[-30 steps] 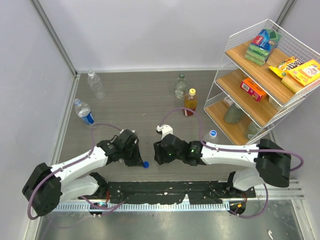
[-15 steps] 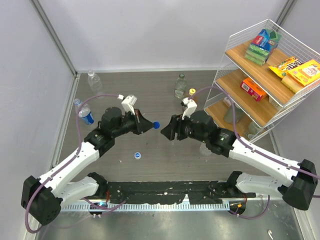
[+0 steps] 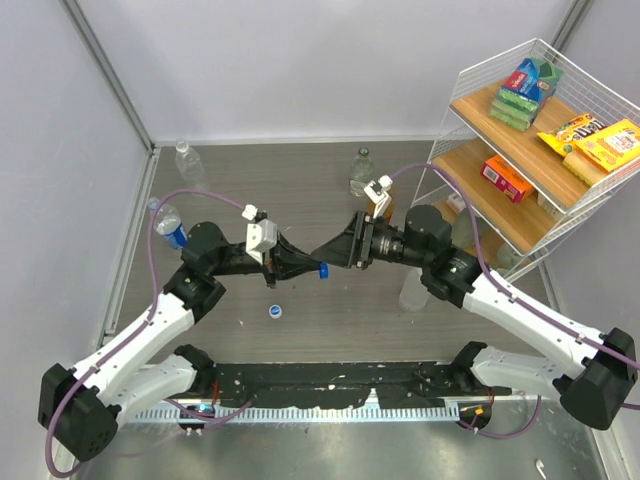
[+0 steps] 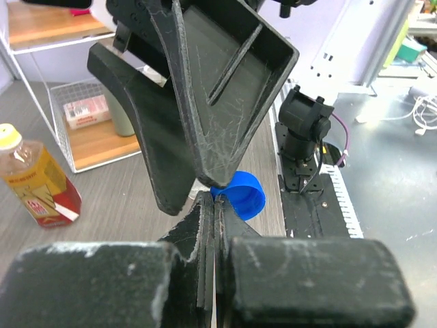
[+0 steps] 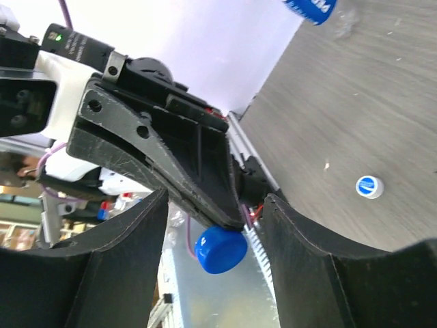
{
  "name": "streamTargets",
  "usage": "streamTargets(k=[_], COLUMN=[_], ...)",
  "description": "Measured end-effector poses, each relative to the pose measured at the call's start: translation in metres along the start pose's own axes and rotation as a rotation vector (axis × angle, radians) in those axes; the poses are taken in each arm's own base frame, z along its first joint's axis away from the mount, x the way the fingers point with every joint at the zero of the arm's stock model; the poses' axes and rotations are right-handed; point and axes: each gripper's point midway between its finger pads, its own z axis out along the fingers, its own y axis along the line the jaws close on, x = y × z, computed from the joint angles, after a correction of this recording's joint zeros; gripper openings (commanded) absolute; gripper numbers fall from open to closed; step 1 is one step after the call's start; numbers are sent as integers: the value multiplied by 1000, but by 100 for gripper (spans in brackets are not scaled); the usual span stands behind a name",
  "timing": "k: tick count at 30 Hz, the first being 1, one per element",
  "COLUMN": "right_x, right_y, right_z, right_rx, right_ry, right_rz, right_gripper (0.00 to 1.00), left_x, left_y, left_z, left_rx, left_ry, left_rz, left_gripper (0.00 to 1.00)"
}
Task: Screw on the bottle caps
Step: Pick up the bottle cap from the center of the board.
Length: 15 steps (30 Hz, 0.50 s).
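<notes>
My left gripper (image 3: 314,268) is shut and pinches a dark blue cap (image 3: 323,269) by its rim, held above the table. The cap also shows in the left wrist view (image 4: 240,195) and the right wrist view (image 5: 220,249). My right gripper (image 3: 320,251) is open and faces the left one, its fingers (image 5: 123,260) straddling the left gripper's tips without touching the cap. A white cap with a blue middle (image 3: 274,311) lies on the table. An amber bottle (image 4: 35,179) with a yellow cap stands beyond; in the top view the right arm hides it.
A blue-label bottle (image 3: 171,226) and a clear bottle (image 3: 186,158) are at the far left. Another clear bottle (image 3: 361,172) stands at the back middle, and one (image 3: 414,291) shows under the right arm. A wire shelf rack (image 3: 520,160) with snack boxes stands at the right.
Both arms rose from the near table edge and swung toward the middle. The left gripper lifted the blue cap; the right gripper turned to face it, and their tips now meet.
</notes>
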Motion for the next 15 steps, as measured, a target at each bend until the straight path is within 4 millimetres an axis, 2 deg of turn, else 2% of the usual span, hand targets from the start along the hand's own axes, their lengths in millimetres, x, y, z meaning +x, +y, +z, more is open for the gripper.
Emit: streamTargets(k=[3, 7, 15], right_x=[5, 15, 27], right_y=[10, 10, 11], right_z=[-2, -6, -22], right_rx=[-59, -78, -103], right_ry=[17, 43, 46], right_rz=[40, 78, 87], right_gripper=[62, 62, 61], left_x=[-1, 2, -8], left_y=[-3, -4, -3], left_z=[2, 3, 4], left_rx=[39, 59, 66], left_ry=[4, 9, -24], left_rz=[36, 48, 91], left_gripper=[0, 0, 0])
